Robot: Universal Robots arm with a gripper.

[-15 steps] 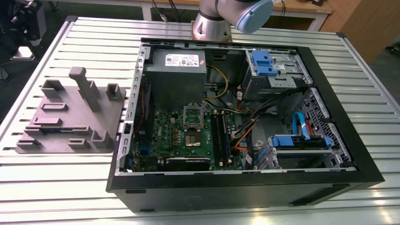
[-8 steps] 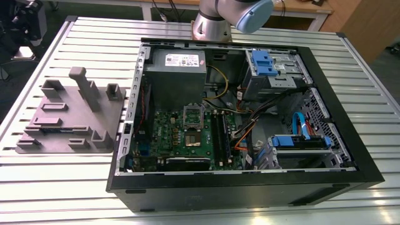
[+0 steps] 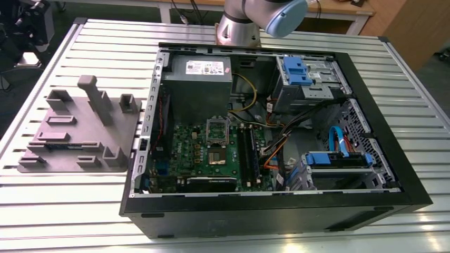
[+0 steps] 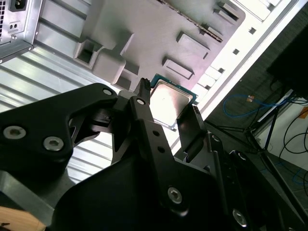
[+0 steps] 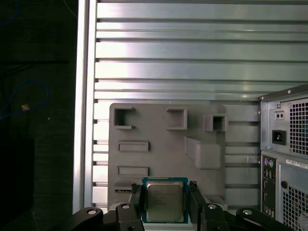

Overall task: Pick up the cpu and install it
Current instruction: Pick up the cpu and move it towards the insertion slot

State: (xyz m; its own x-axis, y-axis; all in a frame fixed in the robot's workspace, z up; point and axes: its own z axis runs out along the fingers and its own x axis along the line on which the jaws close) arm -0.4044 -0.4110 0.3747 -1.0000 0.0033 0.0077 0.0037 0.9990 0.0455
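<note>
The black metal gripper (image 5: 165,193) has its two slim fingers (image 5: 137,196) pinched on opposite edges of the cpu (image 5: 164,202). It's a flat square chip with a brushed silvery lid on a green rim, carried up over the matte grey moulded tray (image 5: 159,154) with its blocky pockets. Under that runs the ribbed aluminium table (image 5: 192,57). On the exterior view's right sits the open black computer case (image 3: 274,213), green motherboard (image 3: 211,153) inside.

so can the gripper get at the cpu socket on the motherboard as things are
Probably yes: the case lies open, nothing covers the socket, and the gripper holds the cpu.
</note>
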